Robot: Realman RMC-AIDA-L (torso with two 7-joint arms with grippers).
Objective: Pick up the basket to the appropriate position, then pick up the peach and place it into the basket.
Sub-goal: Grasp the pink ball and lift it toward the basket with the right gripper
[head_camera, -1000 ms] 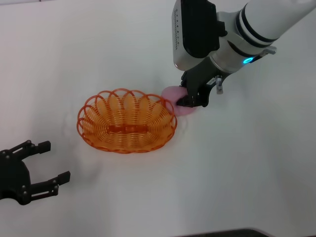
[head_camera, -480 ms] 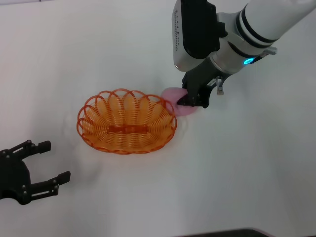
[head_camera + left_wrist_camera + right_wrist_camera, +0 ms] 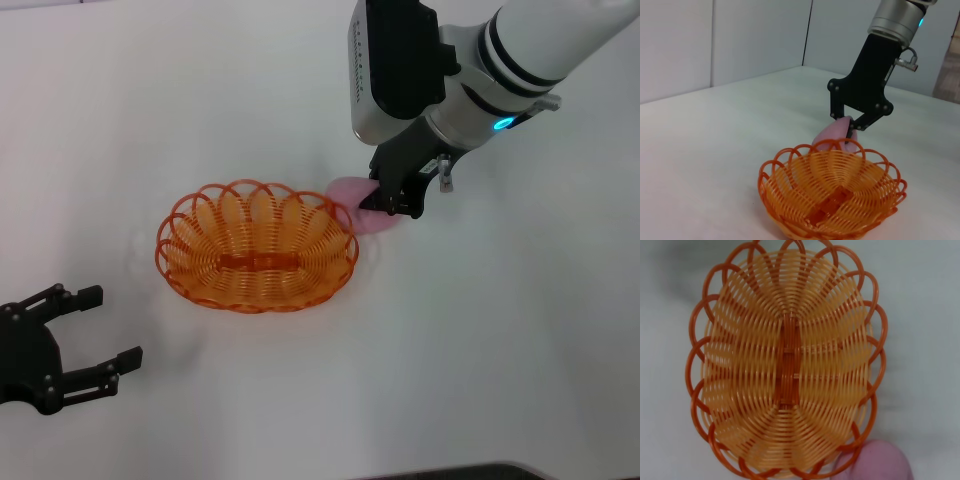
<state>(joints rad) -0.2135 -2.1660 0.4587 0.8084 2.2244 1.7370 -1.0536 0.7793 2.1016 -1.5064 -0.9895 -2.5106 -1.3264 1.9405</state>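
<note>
The oval orange basket (image 3: 255, 255) rests on the white table, empty. The pink peach (image 3: 352, 192) sits just outside its right rim, touching or nearly touching it. My right gripper (image 3: 390, 205) comes down from above and is shut on the peach. In the left wrist view the black fingers (image 3: 871, 112) pinch the top of the peach (image 3: 831, 134) behind the basket (image 3: 832, 195). The right wrist view looks straight down into the basket (image 3: 785, 360), with the peach (image 3: 875, 460) at its edge. My left gripper (image 3: 85, 340) is parked open at the near left, holding nothing.
A plain white table (image 3: 500, 330) spreads all around the basket. Grey wall panels (image 3: 740, 40) rise behind the table in the left wrist view.
</note>
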